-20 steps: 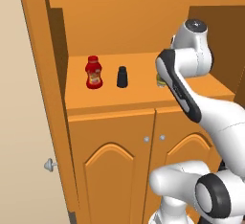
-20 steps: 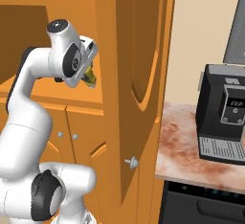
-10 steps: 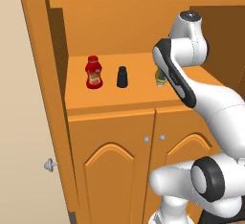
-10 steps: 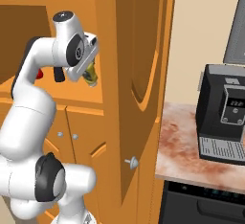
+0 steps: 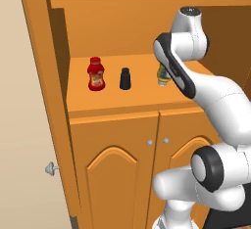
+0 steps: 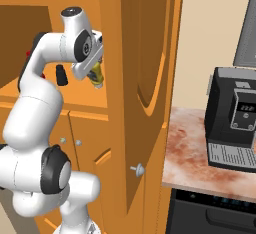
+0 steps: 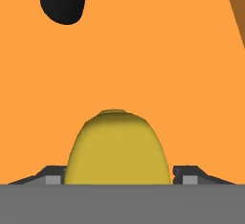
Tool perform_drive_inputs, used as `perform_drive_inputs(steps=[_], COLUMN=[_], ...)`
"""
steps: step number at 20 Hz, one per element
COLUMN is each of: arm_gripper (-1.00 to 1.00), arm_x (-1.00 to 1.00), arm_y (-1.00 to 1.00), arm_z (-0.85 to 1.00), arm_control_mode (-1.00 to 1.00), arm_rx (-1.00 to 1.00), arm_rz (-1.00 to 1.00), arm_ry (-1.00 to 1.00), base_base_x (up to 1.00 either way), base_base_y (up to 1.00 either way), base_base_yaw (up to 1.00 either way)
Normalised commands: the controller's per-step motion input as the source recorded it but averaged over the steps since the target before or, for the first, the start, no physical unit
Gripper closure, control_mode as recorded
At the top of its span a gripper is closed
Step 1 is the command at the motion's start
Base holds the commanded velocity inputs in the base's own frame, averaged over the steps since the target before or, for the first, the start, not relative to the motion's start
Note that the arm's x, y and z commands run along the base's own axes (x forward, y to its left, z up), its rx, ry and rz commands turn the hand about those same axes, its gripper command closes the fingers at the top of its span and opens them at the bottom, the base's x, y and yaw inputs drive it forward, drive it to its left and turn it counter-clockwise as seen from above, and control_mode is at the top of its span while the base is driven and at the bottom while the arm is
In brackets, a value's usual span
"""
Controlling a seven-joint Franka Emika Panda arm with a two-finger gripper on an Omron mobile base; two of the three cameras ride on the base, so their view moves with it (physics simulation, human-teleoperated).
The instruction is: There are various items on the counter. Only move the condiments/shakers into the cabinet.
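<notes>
Yellow blue-labelled mustard bottle (image 5: 162,75) on the orange wooden cabinet (image 5: 112,140) shelf, right of the small black cylindrical shaker (image 5: 125,78). Two-finger gripper (image 7: 117,176) astride it; released or gripped, cannot tell. Could topple if nudged during withdrawal.

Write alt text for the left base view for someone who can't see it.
A white robot arm reaches into an open orange cabinet, its end effector at a yellow mustard bottle on the shelf. To the left on the same shelf stand a red ketchup bottle and a small black shaker, above two closed arched doors.
</notes>
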Motion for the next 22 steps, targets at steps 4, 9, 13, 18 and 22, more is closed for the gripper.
perform_drive_inputs(steps=[4,9,13,18,22], arm_gripper=[-1.00,-1.00,-1.00,-1.00,-1.00], arm_x=[0.18,0.04,0.02,0.17,0.24], arm_y=[0.00,0.00,0.00,0.00,0.00], arm_z=[0.00,0.00,0.05,0.21,0.33], arm_control_mode=[-1.00,-1.00,-1.00,-1.00,-1.00], arm_rx=[0.03,0.03,0.04,0.05,0.05], arm_rz=[-0.01,-0.01,-0.02,-0.04,-0.05], arm_ry=[0.00,-0.01,-0.05,-0.08,-0.12], base_base_x=[0.00,0.00,0.00,0.00,0.00], base_base_y=[0.00,0.00,0.00,0.00,0.00], base_base_yaw=[0.00,0.00,0.00,0.00,0.00])
